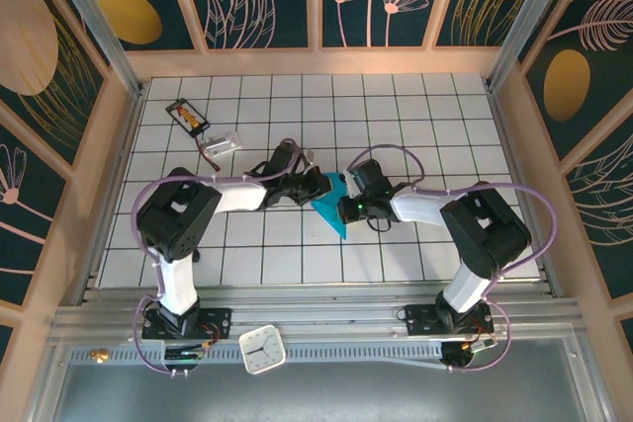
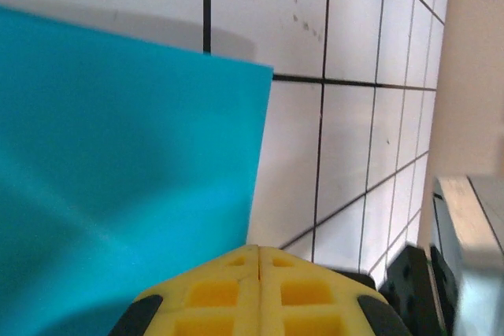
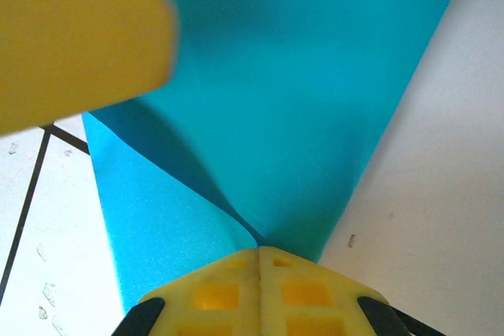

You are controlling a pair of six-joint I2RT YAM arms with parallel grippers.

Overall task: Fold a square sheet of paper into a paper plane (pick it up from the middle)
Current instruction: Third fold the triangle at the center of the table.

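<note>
Tabletop (image 1: 415, 106) overhead bears black card (image 1: 188, 116); wrists catch creased paper (image 3: 299, 100).

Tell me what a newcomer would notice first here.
A teal paper, partly folded, is mid-table where both arms meet. The right gripper is shut on its fold; the left gripper, shut too, is by its edge. A white clock lies at the near edge.

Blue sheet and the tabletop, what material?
The sheet: thin matte paper, it looks; bends in a soft curl with no gloss. The tabletop: white with a black grid, smooth and faintly scuffed; perhaps laminate or printed board, can't tell.
</note>
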